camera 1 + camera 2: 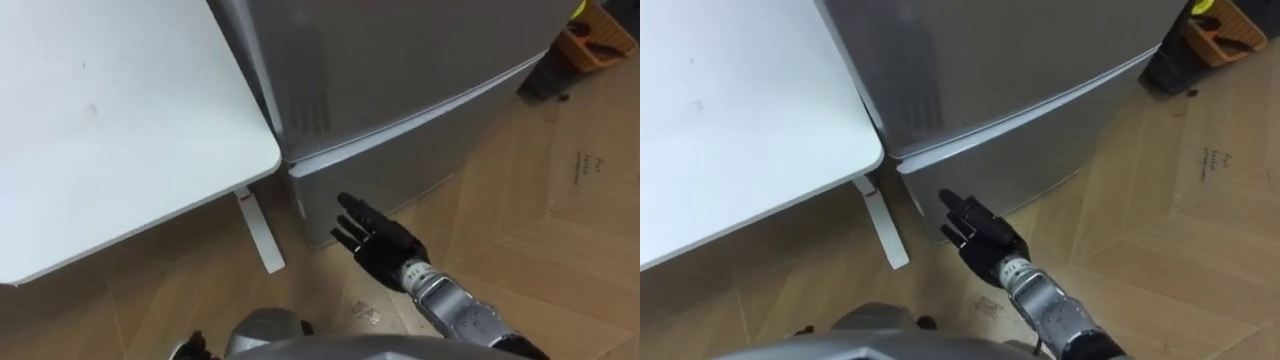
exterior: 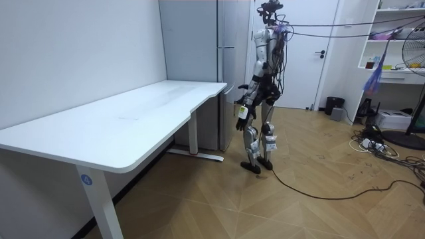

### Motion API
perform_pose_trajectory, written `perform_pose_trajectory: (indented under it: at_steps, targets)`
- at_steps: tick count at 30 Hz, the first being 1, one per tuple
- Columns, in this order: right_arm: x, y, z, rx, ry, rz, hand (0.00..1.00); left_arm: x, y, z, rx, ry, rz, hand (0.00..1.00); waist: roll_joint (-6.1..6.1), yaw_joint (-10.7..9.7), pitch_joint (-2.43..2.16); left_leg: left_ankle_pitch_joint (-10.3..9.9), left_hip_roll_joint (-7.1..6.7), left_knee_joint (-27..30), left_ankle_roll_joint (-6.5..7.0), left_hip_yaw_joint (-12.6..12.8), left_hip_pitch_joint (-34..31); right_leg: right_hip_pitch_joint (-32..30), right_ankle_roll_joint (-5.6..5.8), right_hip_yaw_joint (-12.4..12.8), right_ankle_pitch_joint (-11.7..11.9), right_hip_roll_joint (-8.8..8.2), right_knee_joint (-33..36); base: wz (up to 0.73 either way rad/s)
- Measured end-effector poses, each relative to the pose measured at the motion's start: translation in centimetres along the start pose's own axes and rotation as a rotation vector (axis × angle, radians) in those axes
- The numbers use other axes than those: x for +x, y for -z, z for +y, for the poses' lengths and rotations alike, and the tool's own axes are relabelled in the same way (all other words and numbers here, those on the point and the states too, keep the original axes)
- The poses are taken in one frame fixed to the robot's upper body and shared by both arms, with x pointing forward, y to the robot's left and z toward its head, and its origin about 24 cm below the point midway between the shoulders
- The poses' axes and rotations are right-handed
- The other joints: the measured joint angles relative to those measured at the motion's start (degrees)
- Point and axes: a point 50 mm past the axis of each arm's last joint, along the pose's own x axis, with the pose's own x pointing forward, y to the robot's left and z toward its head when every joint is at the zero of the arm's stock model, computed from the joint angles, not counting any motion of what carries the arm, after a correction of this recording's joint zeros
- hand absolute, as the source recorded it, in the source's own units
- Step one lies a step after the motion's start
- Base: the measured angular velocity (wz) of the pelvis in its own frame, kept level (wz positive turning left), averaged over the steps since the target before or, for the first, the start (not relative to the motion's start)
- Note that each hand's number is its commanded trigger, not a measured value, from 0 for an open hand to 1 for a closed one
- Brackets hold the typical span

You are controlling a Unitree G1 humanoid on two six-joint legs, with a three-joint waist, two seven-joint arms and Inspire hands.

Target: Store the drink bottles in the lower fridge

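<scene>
stance: facing the lower fridge door (image 1: 400, 165), slightly ajar, white desk (image 1: 120, 120) on its left | right hand (image 1: 372, 232): fingers straight, empty, held out near that door's left edge (probably to push the door shut) | left hand (image 2: 241, 123): hangs at side, grip unreadable | drinks: cannot tell where
</scene>
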Motion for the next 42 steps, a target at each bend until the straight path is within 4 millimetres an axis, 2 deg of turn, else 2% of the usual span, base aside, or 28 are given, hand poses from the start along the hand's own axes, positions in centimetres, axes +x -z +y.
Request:
perform_pose_trajectory:
  at_steps: [3, 4, 6, 9, 11, 13, 16, 18, 20, 22, 23, 24, 25, 26, 28, 29, 30, 32, 35, 39, 42]
  targets:
    - [-1.5, -0.9, -4.3, 0.042, 0.179, -0.041, 0.00, -0.2, 1.7, -0.2, -0.058, 0.021, 0.038, 0.00, -0.99, -2.0, -0.50, -0.3, -0.76, 0.6, 0.49, 0.1, 0.0, 1.6, 0.78, -2.5, -0.8, -0.67, 0.0, 0.40]
    - [-1.8, -1.1, -5.1, 0.045, 0.211, -0.050, 0.00, -0.2, 1.9, -0.1, -0.068, 0.023, 0.043, 0.00, -1.17, -2.3, -0.62, -0.5, -0.83, 0.7, 0.79, 0.2, 0.0, 1.9, 0.96, -3.1, -1.0, -0.73, 0.0, 0.50]
    - [-3.5, -1.6, -8.0, 0.044, 0.346, -0.064, 0.00, -0.1, 2.2, 0.4, -0.114, 0.011, 0.048, 0.00, -1.39, -3.2, -0.58, -0.9, -1.28, 0.6, 1.33, 0.9, 0.7, 2.7, 1.54, -3.8, -1.8, -1.19, 0.7, 0.34]
    - [-5.4, -1.4, -10.5, 0.080, 0.449, -0.074, 0.00, 0.0, 2.6, 0.8, -0.191, 0.002, 0.064, 0.00, -1.58, -4.1, -0.43, -1.5, -1.81, 0.6, 1.80, 0.1, 1.6, 4.0, 2.10, -4.4, -2.4, -1.60, 0.9, 0.14]
    - [-6.2, -1.0, -11.5, 0.065, 0.497, -0.057, 0.00, 0.1, 2.6, 1.2, -0.212, -0.007, 0.060, 0.00, -1.56, -5.5, -0.37, -2.4, -1.92, 1.3, 2.07, -0.3, 1.6, 4.9, 2.55, -5.8, -2.7, -1.62, 0.7, 0.29]
    - [-6.9, -0.8, -12.3, 0.012, 0.545, -0.020, 0.00, 0.2, 2.3, 1.4, -0.234, -0.010, 0.046, 0.00, -1.68, -6.0, -0.42, -2.9, -1.99, 1.8, 2.35, -0.2, 1.6, 5.2, 2.81, -6.1, -2.8, -1.77, 1.0, 0.16]
    - [-7.5, -0.4, -13.0, -0.167, 0.594, 0.089, 0.00, 0.4, 1.5, 2.1, -0.242, -0.023, 0.020, 0.00, -2.02, -7.6, -0.39, -3.2, -2.89, 2.1, 2.77, -2.6, 1.2, 5.3, 3.24, -6.6, -3.0, -2.30, 2.3, 0.38]
    - [-8.2, 0.2, -13.7, -0.234, 0.637, 0.155, 0.00, 0.5, 1.0, 2.6, -0.243, -0.031, -0.003, 0.00, -2.16, -8.4, -0.38, -3.0, -3.47, 2.2, 3.20, -4.8, 1.2, 5.1, 3.26, -4.7, -3.0, -2.56, 4.5, 0.67]
    - [-8.5, 0.4, -14.0, -0.266, 0.666, 0.191, 0.00, 0.6, 1.2, 3.1, -0.231, -0.037, -0.001, 0.00, -2.49, -7.9, -0.26, -3.1, -3.54, 2.3, 3.61, -5.7, 1.5, 4.3, 3.52, 1.2, -2.9, -2.36, 7.3, 0.45]
    - [-8.4, 0.3, -13.9, -0.307, 0.666, 0.207, 0.00, 0.6, 1.9, 3.3, -0.224, -0.038, 0.024, 0.00, -2.58, -7.8, -0.11, -3.4, -3.56, 3.0, 3.99, -7.2, 1.5, 4.0, 4.32, 3.1, -2.4, -1.64, 9.0, 0.42]
    - [-8.5, 0.3, -14.0, -0.318, 0.667, 0.214, 0.00, 0.6, 2.2, 3.5, -0.218, -0.039, 0.033, 0.00, -2.07, -8.0, -0.35, -3.5, -3.58, 3.5, 4.19, -8.6, 1.5, 3.7, 4.87, 4.6, -1.8, -1.31, 10.3, 0.64]
    - [-8.5, 0.4, -14.0, -0.322, 0.668, 0.218, 0.00, 0.6, 2.4, 3.7, -0.212, -0.036, 0.035, 0.00, -2.19, -7.9, -0.30, -3.6, -3.57, 3.8, 4.32, -9.9, 1.6, 3.0, 5.16, 6.6, -1.1, -1.08, 11.2, 0.54]
    - [-8.5, 0.4, -14.0, -0.322, 0.667, 0.217, 0.00, 0.6, 2.5, 3.7, -0.211, -0.035, 0.038, 0.00, -2.21, -7.9, -0.27, -3.6, -3.62, 3.9, 4.38, -10.8, 1.7, 2.7, 5.32, 7.8, -1.0, -0.85, 11.4, 0.49]
    - [-8.4, 0.4, -13.9, -0.322, 0.667, 0.216, 0.00, 0.6, 2.8, 3.7, -0.211, -0.032, 0.051, 0.00, -1.96, -7.7, -0.29, -3.5, -3.60, 3.9, 4.46, -12.9, 1.8, 2.5, 5.61, 9.9, -1.6, -0.21, 10.0, 0.34]
    - [-8.4, 0.1, -13.9, -0.338, 0.672, 0.213, 0.00, 0.6, 3.1, 3.9, -0.210, -0.030, 0.063, 0.00, -1.89, -7.0, -0.18, -3.4, -3.66, 3.9, 4.54, -14.3, 2.1, 1.1, 5.81, 12.6, -1.3, -1.20, 5.5, 0.28]
    - [-8.4, -0.1, -13.9, -0.337, 0.671, 0.208, 0.00, 0.7, 3.2, 4.2, -0.209, -0.033, 0.069, 0.00, -2.38, -6.9, -0.08, -3.5, -4.26, 4.0, 4.61, -14.7, 2.5, 0.8, 5.85, 13.9, 2.1, -2.39, 2.5, 0.45]
    - [-8.4, 0.0, -13.9, -0.335, 0.669, 0.207, 0.00, 0.7, 3.3, 4.4, -0.206, -0.037, 0.074, 0.00, -2.66, -7.3, 0.19, -3.8, -4.88, 3.9, 4.61, -15.8, 3.2, 1.0, 7.36, 16.0, 3.4, -3.06, 2.3, 0.54]
    - [-8.4, -0.2, -13.9, -0.344, 0.670, 0.210, 0.00, 0.7, 2.9, 4.6, -0.206, -0.041, 0.064, 0.00, -2.27, -6.6, 0.20, -3.9, -4.72, 3.5, 4.32, -16.2, 3.9, 2.5, 7.37, 15.5, 3.6, -2.63, 1.5, 0.31]
    - [-7.9, -0.6, -13.4, -0.396, 0.650, 0.226, 0.00, 0.8, 2.7, 4.7, -0.206, -0.043, 0.067, 0.00, -1.47, -6.6, 0.01, -4.2, -4.76, 3.6, 4.02, -17.5, 4.1, 3.7, 7.37, 15.2, 3.6, -2.40, 0.7, 0.20]
    - [-7.5, -1.3, -13.0, -0.495, 0.639, 0.249, 0.00, 0.8, 2.7, 4.6, -0.205, -0.041, 0.072, 0.00, -0.57, -6.3, 0.04, -4.1, -4.53, 2.7, 3.80, -17.7, 5.3, 4.9, 7.38, 15.3, 3.6, -2.20, -0.4, 0.04]
    - [-7.3, -1.5, -12.8, -0.551, 0.629, 0.258, 0.00, 0.8, 2.6, 4.5, -0.195, -0.043, 0.073, 0.00, -0.52, -6.2, 0.07, -3.8, -4.38, 1.8, 3.52, -17.7, 5.6, 4.9, 7.37, 15.2, 3.6, -2.20, -0.5, 0.00]
